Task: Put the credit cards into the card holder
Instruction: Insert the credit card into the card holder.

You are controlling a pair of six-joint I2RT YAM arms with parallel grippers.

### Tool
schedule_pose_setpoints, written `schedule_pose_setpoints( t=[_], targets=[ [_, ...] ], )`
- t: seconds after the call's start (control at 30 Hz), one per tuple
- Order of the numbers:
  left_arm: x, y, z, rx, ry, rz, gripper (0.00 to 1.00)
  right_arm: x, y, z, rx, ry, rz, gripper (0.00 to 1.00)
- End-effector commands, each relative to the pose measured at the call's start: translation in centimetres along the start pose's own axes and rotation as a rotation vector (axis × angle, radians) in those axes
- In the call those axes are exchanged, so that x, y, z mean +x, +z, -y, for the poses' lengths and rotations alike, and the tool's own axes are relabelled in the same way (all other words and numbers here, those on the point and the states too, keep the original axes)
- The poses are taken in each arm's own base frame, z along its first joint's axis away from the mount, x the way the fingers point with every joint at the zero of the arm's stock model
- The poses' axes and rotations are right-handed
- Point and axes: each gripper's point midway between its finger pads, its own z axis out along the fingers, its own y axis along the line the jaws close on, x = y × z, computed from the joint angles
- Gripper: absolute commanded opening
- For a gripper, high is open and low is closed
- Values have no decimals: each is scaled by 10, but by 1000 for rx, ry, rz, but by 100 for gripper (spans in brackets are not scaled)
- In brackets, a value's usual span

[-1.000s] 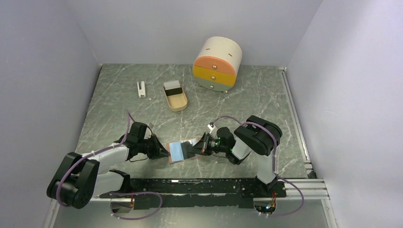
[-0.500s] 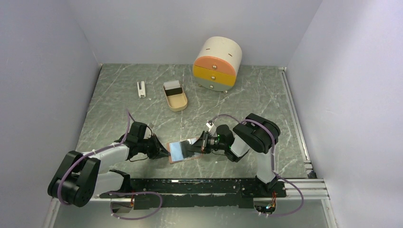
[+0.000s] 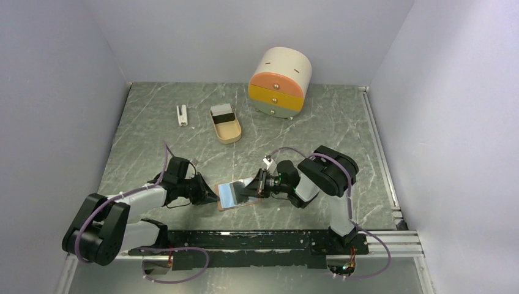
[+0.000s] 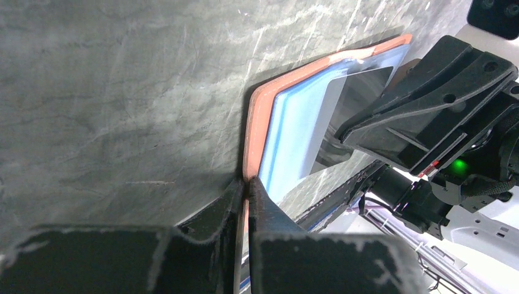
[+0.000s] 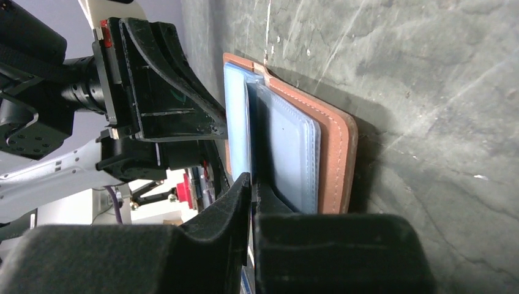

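within left gripper's (image 4: pixel 246 185) pinch, card holder (image 4: pixel 258 116); within right gripper's (image 5: pixel 252 179), credit card (image 4: pixel 352 101)

Both arms reach in low toward the middle of the top view, elbows bent near the lower edge, forearms almost level. The left gripper (image 3: pixel 211 197) points right, its fingers (image 4: pixel 269 214) pinched tight on the card holder (image 4: pixel 256 122) rim. The right gripper (image 3: pixel 254 191) points left (facing its partner), fingers (image 5: pixel 229 202) pressed nearly together.
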Motion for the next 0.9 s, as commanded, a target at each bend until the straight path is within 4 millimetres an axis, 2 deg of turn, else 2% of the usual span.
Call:
schedule_pose_setpoints(
  t=[0.0,0.23,0.3,0.5,0.73,0.87],
  targets=[
    [-1,2,-2,1,8,-2,9,17,1,20,82,45,-41,10],
    [0,1,0,12,11,-2,9,10,-17,43,322,-64,-31,38],
    [1,0,2,23,10,-1,9,7,-22,47,384,-82,-32,43],
    [1,1,2,25,11,-2,9,-5,-26,44,469,-160,-21,43],
    [2,2,3,37,11,-10,9,11,-8,39,464,-162,-74,42],
    [1,2,3,37,13,-10,9,11,-12,40,501,-182,-54,42]
  ],
)
